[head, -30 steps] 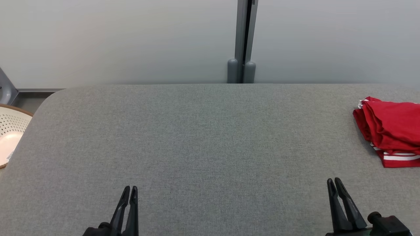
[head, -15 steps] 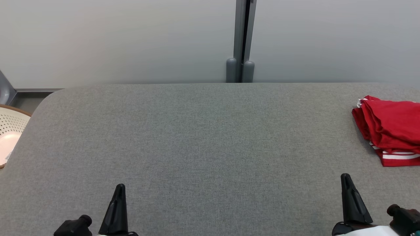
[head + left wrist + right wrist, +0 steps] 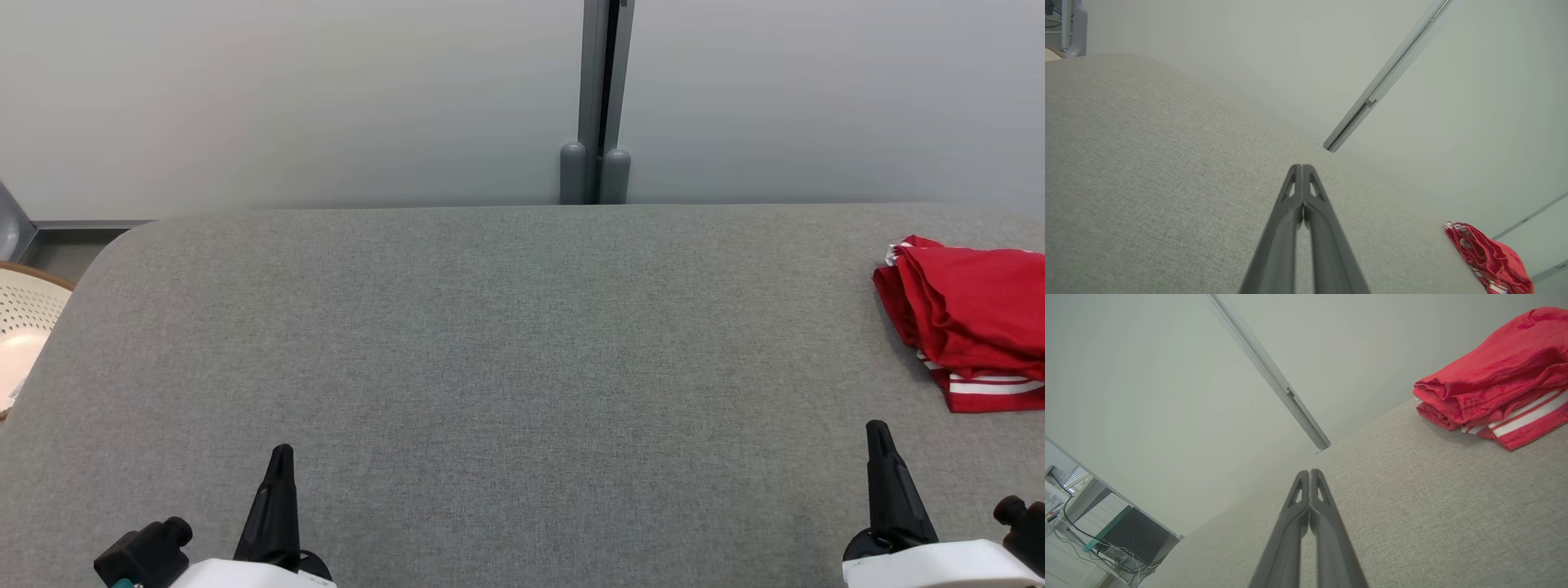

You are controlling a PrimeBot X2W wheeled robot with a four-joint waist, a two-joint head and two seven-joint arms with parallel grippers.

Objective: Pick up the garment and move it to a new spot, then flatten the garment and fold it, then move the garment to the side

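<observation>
The garment (image 3: 976, 314) is a red cloth with white stripes, folded into a thick bundle at the right edge of the grey table (image 3: 506, 327). It also lies at the lower right of the left wrist view as the garment (image 3: 1488, 257) and at the upper right of the right wrist view as the garment (image 3: 1498, 379). My left gripper (image 3: 279, 457) hangs near the table's front left, shut and empty, its fingers pressed together (image 3: 1302, 169). Near the front right, my right gripper (image 3: 876, 433) is likewise shut with nothing in it (image 3: 1309, 473), a short way in front of the garment.
A perforated cream basket (image 3: 20, 335) with a brown rim stands off the table's left edge. A pale wall with a grey vertical post (image 3: 600, 98) runs behind the table. A dark box with cables (image 3: 1131, 539) sits on the floor beyond the table.
Both grippers have turned about their wrists and drawn outward and slightly forward, with white forearms now showing. The head camera has shifted slightly. The garment has not moved.
</observation>
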